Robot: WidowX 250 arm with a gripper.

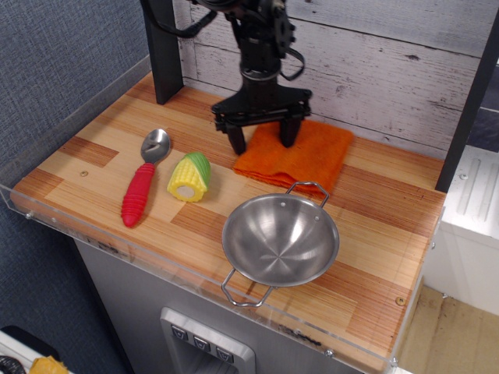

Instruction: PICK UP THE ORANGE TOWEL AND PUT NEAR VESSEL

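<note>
The orange towel (302,157) lies flat on the wooden counter against the back wall, its front edge almost touching the far handle of the vessel (281,239), a shiny steel bowl at front centre. My gripper (262,138) stands upright over the towel's back-left corner. Its jaws are spread wide. The right finger (288,133) presses on the towel and the left finger (235,142) is at the towel's left edge on the wood. Nothing is lifted.
A steel spoon with a red ribbed handle (140,189) and a toy corn cob (189,176) lie to the left. A black post (162,54) stands at the back left. A clear acrylic rim (109,248) edges the counter. The plank wall is right behind the towel.
</note>
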